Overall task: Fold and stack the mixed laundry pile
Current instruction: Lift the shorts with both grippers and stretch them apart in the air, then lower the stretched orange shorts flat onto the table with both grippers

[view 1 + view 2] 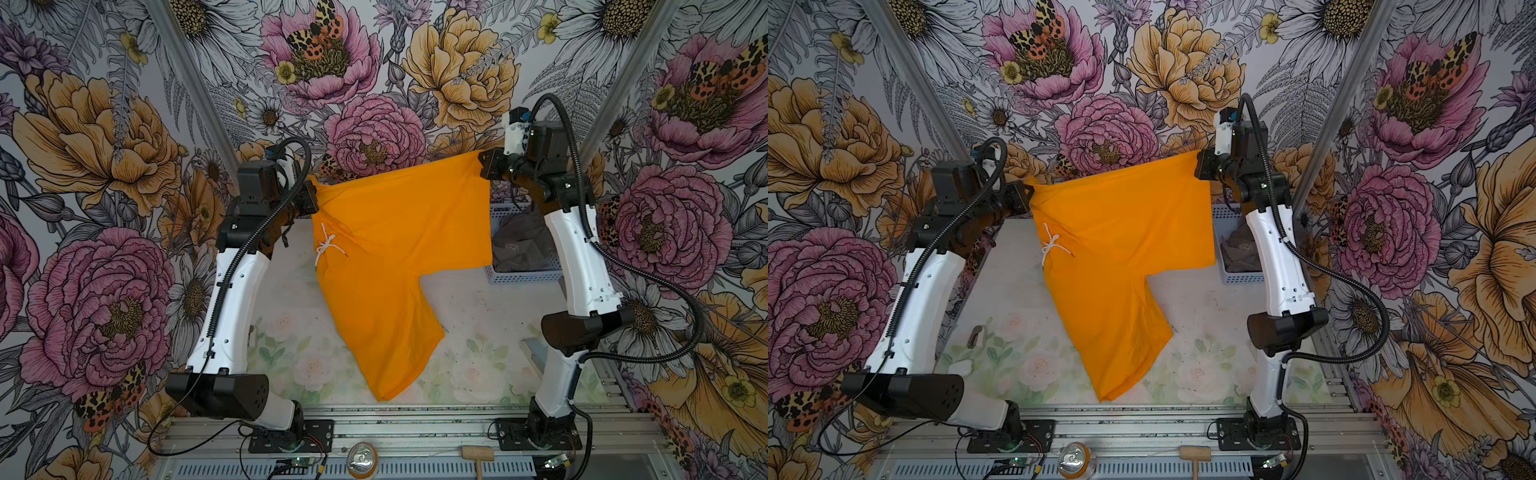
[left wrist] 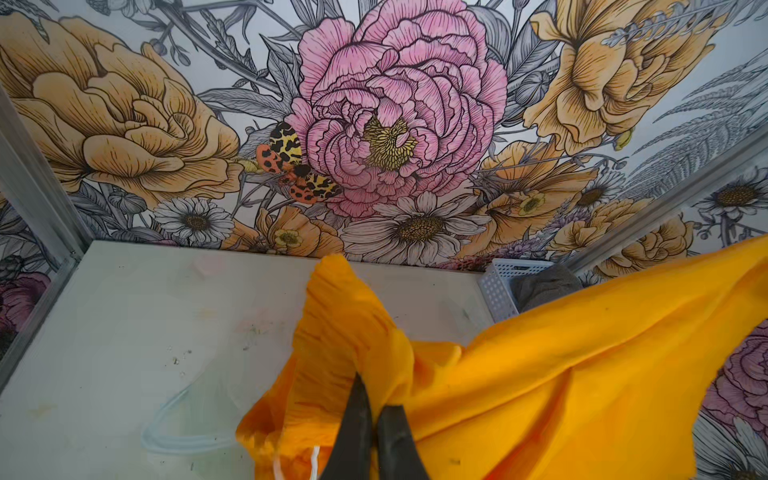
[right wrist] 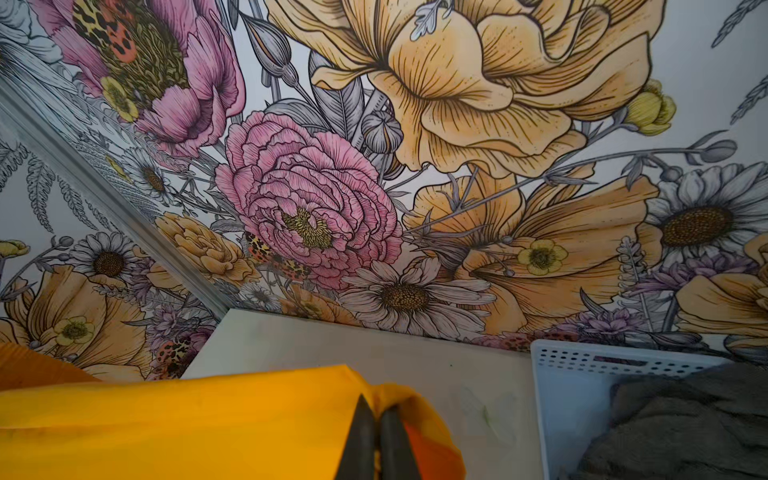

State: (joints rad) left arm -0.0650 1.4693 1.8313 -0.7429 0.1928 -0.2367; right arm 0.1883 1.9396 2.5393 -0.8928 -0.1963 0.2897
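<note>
The bright orange shorts point(image 1: 395, 249) point(image 1: 1117, 249) hang spread between my two grippers above the table, white drawstring point(image 1: 328, 249) towards the left, one leg trailing down to the table's front. My left gripper point(image 1: 309, 195) point(image 2: 372, 399) is shut on the shorts' point(image 2: 540, 374) left corner. My right gripper point(image 1: 484, 166) point(image 3: 376, 409) is shut on the shorts' point(image 3: 208, 424) right corner, higher up. The dark grey towel point(image 1: 519, 245) point(image 3: 673, 424) lies crumpled in the basket at the back right.
The pale blue perforated basket point(image 1: 523, 276) point(image 1: 1241, 277) point(image 3: 582, 357) stands at the table's back right, beside my right arm. Floral walls close in the back and sides. A can point(image 1: 363, 459) and a wooden mallet point(image 1: 478, 455) lie on the front rail.
</note>
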